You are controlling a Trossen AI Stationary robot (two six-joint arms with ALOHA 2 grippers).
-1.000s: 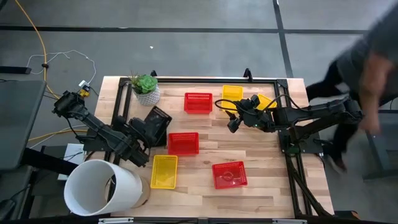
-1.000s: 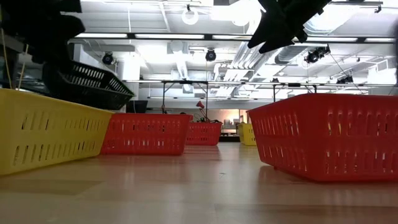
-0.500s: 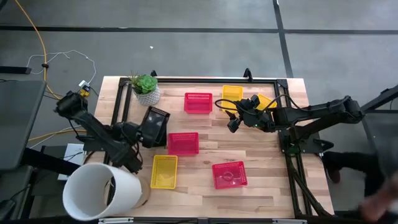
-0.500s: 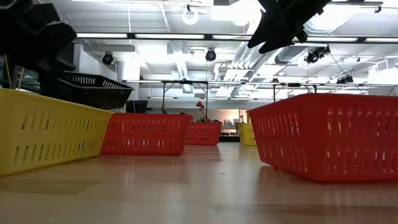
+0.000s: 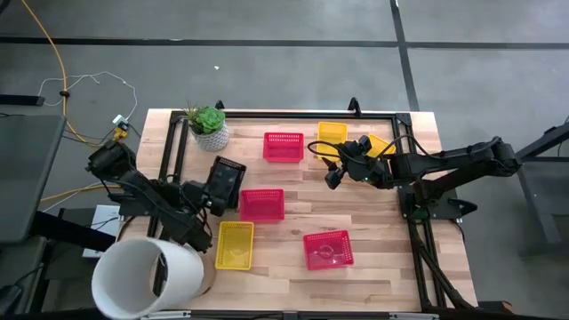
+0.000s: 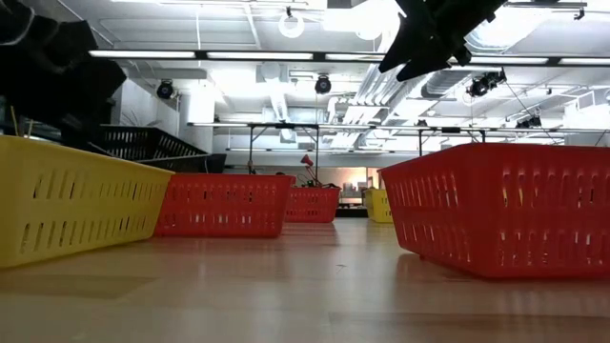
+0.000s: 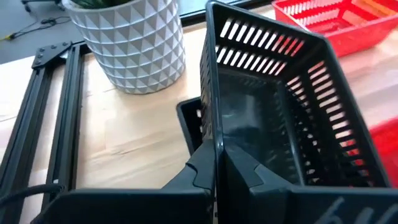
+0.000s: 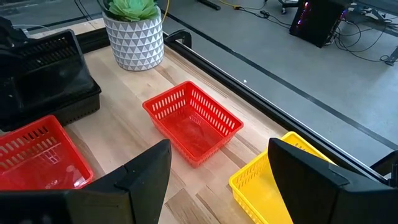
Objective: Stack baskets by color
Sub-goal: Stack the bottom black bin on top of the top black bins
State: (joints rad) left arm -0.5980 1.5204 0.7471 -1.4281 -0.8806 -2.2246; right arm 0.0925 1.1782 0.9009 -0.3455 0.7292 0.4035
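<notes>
Black: our left gripper [image 7: 214, 163] has its jaws closed on the wall of a black basket [image 7: 273, 106], tilted above a second black basket [image 7: 189, 121] beside the plant pot [image 5: 210, 127]; we judge this stack nearly made.
Red: three red baskets [image 5: 261, 204] lie apart on the counter [image 5: 373, 267], unstacked.
Yellow: one yellow basket [image 5: 235, 244] sits near the white bucket [image 5: 147, 276], two more yellow baskets [image 5: 332, 133] at the far edge; none stacked, as far as we see.
Right: our right gripper [image 8: 217, 174] hovers, jaws wide apart, holding nothing.
Left to do: red and yellow piles.
</notes>
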